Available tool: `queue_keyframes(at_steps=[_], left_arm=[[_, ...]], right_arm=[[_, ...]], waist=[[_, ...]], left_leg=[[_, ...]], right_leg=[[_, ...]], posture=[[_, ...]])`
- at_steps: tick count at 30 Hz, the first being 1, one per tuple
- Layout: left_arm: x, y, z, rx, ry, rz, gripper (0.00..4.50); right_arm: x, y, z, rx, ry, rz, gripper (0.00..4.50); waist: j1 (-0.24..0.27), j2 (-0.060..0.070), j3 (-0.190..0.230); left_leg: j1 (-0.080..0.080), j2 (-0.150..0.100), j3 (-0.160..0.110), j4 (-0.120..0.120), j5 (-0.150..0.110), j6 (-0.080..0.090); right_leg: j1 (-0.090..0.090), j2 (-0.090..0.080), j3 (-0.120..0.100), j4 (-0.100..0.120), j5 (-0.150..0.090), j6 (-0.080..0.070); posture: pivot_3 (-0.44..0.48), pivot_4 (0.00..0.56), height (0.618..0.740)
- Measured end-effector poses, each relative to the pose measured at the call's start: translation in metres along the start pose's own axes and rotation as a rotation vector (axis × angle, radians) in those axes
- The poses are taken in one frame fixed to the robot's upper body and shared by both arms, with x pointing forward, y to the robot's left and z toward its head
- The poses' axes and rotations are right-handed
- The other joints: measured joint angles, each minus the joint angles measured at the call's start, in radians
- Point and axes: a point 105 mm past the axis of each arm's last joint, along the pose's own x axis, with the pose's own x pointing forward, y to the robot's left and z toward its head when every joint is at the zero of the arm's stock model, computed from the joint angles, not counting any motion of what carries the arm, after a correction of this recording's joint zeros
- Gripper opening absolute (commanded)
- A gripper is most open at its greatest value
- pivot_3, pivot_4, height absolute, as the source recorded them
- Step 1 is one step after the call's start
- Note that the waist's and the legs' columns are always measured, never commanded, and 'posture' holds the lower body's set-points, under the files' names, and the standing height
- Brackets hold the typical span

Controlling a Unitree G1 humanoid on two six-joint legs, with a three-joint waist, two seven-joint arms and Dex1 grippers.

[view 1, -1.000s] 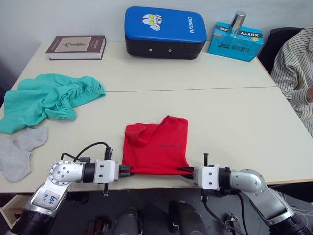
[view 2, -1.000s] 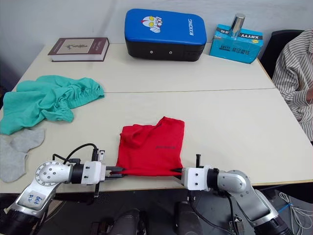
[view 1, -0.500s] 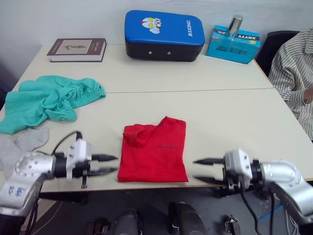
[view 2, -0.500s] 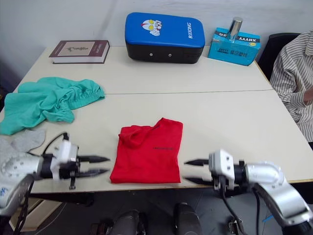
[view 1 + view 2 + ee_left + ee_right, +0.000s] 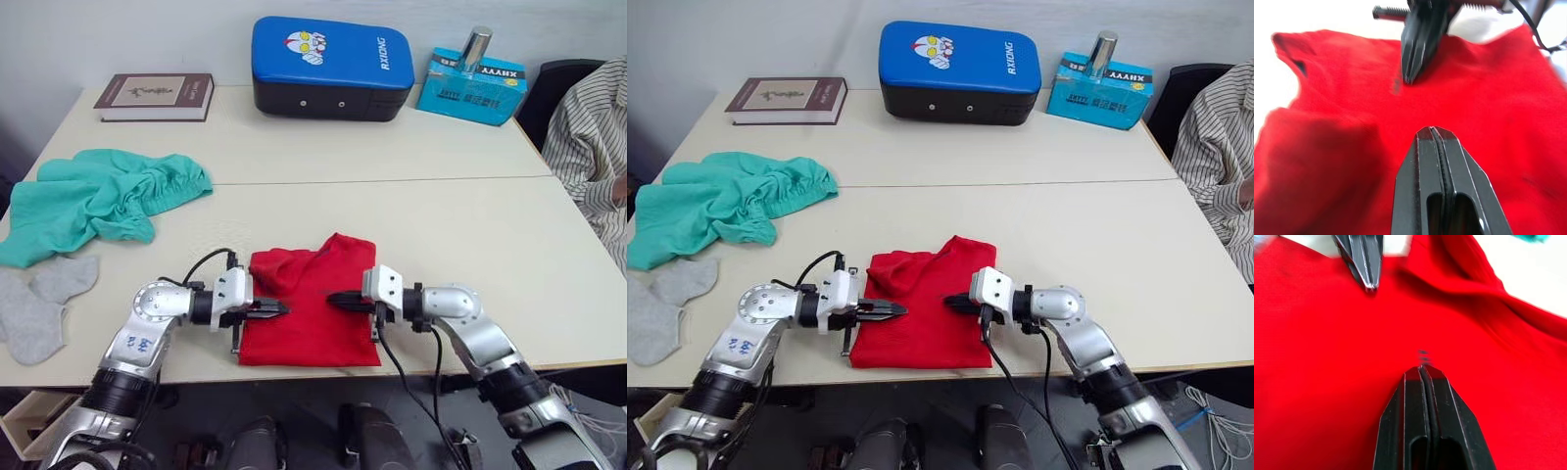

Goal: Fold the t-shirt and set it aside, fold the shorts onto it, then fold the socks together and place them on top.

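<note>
While the t-shirt (image 5: 312,305) lies folded at the table's near edge, left gripper (image 5: 276,309) and right gripper (image 5: 338,300) point tip to tip over its middle, both pinched closed and empty, fabric directly beneath, equally close to each.

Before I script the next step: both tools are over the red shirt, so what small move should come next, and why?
Probably slide the folded t-shirt aside: it lies compact, both tools, left and right, are shut, while shorts and socks wait unfolded.
</note>
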Motion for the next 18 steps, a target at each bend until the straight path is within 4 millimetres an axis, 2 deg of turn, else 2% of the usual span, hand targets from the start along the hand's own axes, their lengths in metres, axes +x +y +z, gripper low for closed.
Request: queue_keyframes(at_steps=[4, 8, 11, 14, 16, 18], left_arm=[[0.000, 0.039, -0.004, -0.002, -0.003, 0.220, 0.00], [-0.014, 0.080, -0.010, -0.036, -0.003, 0.485, 0.00], [-0.029, 0.101, -0.007, -0.108, -0.064, 0.641, 0.00], [-0.035, 0.098, 0.008, -0.177, -0.180, 0.604, 0.00], [-0.038, 0.084, 0.017, -0.170, -0.208, 0.494, 0.00], [-0.042, 0.069, 0.021, -0.165, -0.189, 0.397, 0.00]], right_arm=[[-0.001, -0.005, -0.002, -0.032, 0.001, -0.017, 0.03], [-0.001, -0.008, -0.003, -0.034, -0.009, -0.040, 0.03], [-0.003, -0.019, -0.002, 0.026, -0.027, -0.128, 0.03], [-0.010, -0.035, 0.014, 0.158, -0.116, -0.236, 0.03], [-0.013, -0.036, 0.030, 0.142, -0.149, -0.225, 0.03], [-0.011, -0.034, 0.036, 0.122, -0.152, -0.199, 0.03]], waist=[[-0.001, 0.000, 0.000], [-0.001, 0.000, 0.000], [-0.001, 0.000, 0.000], [-0.003, 0.000, 0.000], [-0.006, 0.000, 0.000], [-0.006, 0.000, 0.000]], left_leg=[[0.001, 0.000, 0.000, 0.000, 0.000, 0.000], [0.001, 0.000, 0.000, 0.000, 0.000, 0.000], [0.001, 0.000, 0.000, 0.000, 0.000, 0.000], [0.000, 0.001, 0.000, 0.000, 0.001, -0.001], [0.000, 0.001, 0.000, 0.000, 0.000, -0.001], [0.000, 0.001, 0.000, -0.001, 0.000, -0.002]], right_leg=[[0.000, 0.000, 0.000, 0.000, 0.000, 0.000], [0.001, 0.000, 0.000, 0.001, 0.000, 0.001], [0.000, -0.001, 0.000, 0.006, 0.000, 0.001], [-0.001, 0.000, 0.000, 0.006, 0.000, 0.001], [-0.001, 0.000, 0.000, 0.006, 0.000, 0.001], [-0.001, 0.001, 0.000, 0.006, 0.000, 0.000]], posture=[[0.000, 0.150, 0.740], [0.000, 0.150, 0.740], [0.000, 0.150, 0.740], [0.000, 0.150, 0.740], [0.000, 0.150, 0.740], [0.000, 0.150, 0.740]])
